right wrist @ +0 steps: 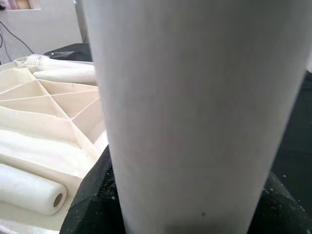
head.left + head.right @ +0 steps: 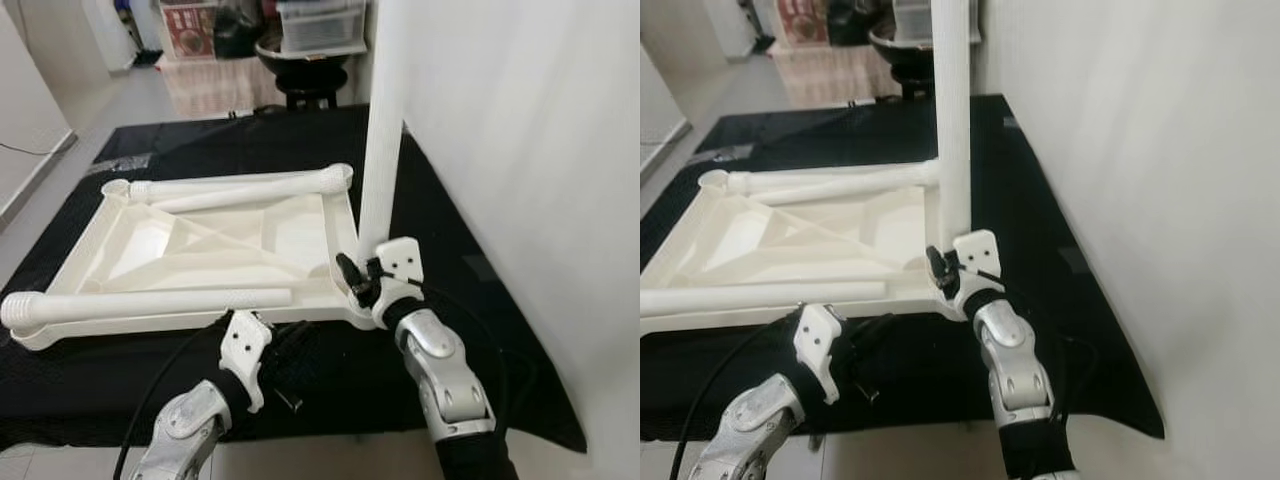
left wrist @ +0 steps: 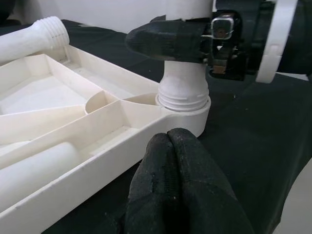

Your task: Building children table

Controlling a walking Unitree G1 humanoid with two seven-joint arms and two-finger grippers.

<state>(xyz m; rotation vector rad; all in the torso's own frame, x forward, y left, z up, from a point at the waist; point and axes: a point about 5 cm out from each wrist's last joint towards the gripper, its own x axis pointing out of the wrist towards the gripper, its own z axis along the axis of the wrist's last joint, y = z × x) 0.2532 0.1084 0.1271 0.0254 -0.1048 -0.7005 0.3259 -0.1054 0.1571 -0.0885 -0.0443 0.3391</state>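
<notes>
White plastic table top (image 2: 200,255), ribbed on its upturned underside, is laid flat on a black cloth (image 2: 430,200) spread over a raised table, with its near long edge just ahead of both grippers and its right edge near a white wall (image 2: 540,180). One long white plastic table leg (image 2: 380,150) is stood upright in the round socket at the near right corner of the top, its threaded base seated in the collar. The right gripper (image 2: 352,282) is placed at the foot of this leg, and its black fingers (image 3: 165,39) are seen pinching the leg just above the collar. The left gripper (image 3: 178,183) is held low over the cloth just beside the near edge of the top, close to the same corner, with its two fingers pressed together on nothing. Three more white legs are laid across the top: a near loose leg (image 2: 140,303) along the front edge and two far loose legs side by side along the back edge. Only a narrow strip of cloth is left between the upright leg and the wall, while wider cloth is open behind the top, up to a black stool (image 2: 310,85) and clear storage boxes (image 2: 320,25).
</notes>
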